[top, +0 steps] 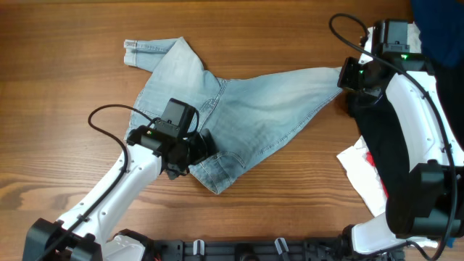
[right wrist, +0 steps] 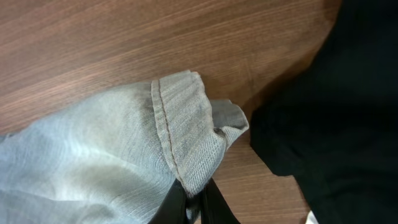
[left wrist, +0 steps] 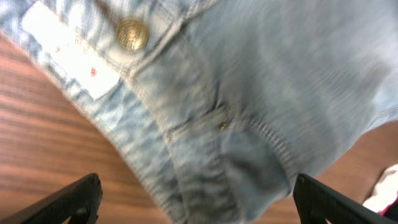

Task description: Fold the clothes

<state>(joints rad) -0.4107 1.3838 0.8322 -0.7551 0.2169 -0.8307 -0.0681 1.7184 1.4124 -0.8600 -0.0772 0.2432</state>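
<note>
The light blue denim shorts [top: 239,116] lie spread across the wooden table [top: 65,109], one leg stretched to the right. My right gripper [top: 348,76] is shut on that leg's hemmed cuff [right wrist: 180,143]; its fingers [right wrist: 198,202] pinch the cloth. My left gripper [top: 199,148] is open over the waistband corner at the front. In the left wrist view the fingers [left wrist: 196,205] stand wide apart either side of the denim [left wrist: 261,93], near the brass button [left wrist: 132,33] and a white label [left wrist: 68,59].
A black garment [top: 388,138] lies at the right beside the held cuff and shows in the right wrist view [right wrist: 336,106]. A white cloth with red [top: 362,170] lies under it. A dark blue cloth [top: 438,25] is at the far right corner.
</note>
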